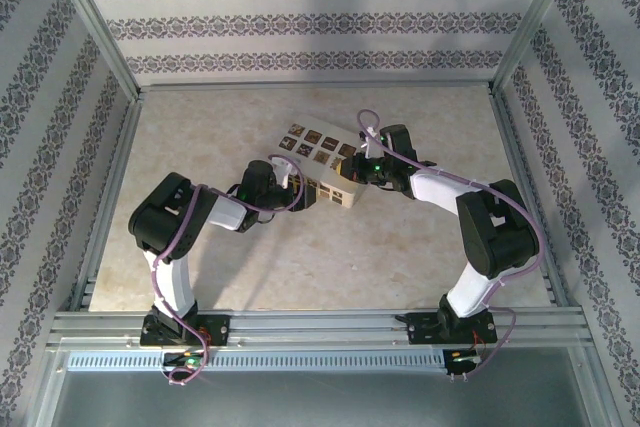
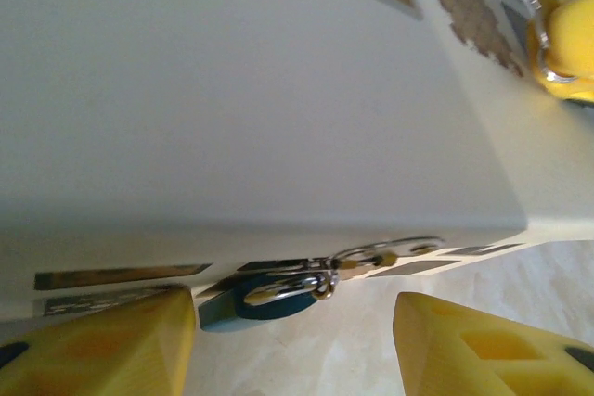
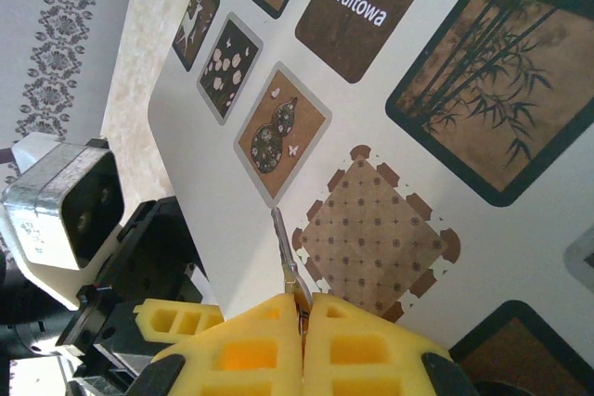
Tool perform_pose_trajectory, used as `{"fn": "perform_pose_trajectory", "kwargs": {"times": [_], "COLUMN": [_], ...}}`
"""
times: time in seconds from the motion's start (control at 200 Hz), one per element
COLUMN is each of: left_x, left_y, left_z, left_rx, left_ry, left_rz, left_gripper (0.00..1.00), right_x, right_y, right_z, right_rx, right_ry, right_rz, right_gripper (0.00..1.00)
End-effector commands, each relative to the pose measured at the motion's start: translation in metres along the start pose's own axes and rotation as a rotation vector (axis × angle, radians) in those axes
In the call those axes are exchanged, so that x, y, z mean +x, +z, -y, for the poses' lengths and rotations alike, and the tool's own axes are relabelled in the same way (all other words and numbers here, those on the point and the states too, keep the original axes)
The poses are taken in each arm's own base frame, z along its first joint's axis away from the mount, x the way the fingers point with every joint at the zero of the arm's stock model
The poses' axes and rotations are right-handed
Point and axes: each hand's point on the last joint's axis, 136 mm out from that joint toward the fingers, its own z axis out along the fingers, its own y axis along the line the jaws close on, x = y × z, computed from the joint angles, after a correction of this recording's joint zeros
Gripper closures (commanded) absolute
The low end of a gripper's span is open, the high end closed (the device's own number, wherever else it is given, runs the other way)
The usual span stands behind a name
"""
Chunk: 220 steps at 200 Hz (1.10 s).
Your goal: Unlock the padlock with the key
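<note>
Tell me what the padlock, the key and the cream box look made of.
Padlock: apparently metal, with a dark blue coated body and a shiny silvery shackle that catches glints. Key: thin bare metal, a dull silvery blade. Cream box: smooth matte shell with printed tile pictures; painted wood or card, I cannot tell which.
</note>
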Motion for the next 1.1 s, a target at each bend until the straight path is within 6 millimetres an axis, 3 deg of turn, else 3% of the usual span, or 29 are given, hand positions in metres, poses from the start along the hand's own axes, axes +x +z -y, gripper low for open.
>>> {"fn": "perform_pose_trajectory", "kwargs": {"times": [0.0, 0.265, 1.094], "left_x": [0.0, 0.008, -0.003], "left_y": [0.007, 0.013, 0.022], "left_z": [0.003, 0.007, 0.0], "left_rx": [-0.015, -0.037, -0.097], "left_ry": [0.04, 0.049, -0.016], "left_rz": [-0.019, -0.033, 0.017], "left_gripper": [0.42, 0.45, 0.56], "right_x": [0.008, 0.011, 0.016], "right_y": [0.004, 0.005, 0.007], "right_z": [0.009, 0.01, 0.009], "right_rx": [0.042, 0.043, 0.047], "right_ry": [0.007, 0.009, 0.011], "right_rz": [-0.03, -0.034, -0.042], "right_gripper": [1.0, 1.0, 1.0]}}
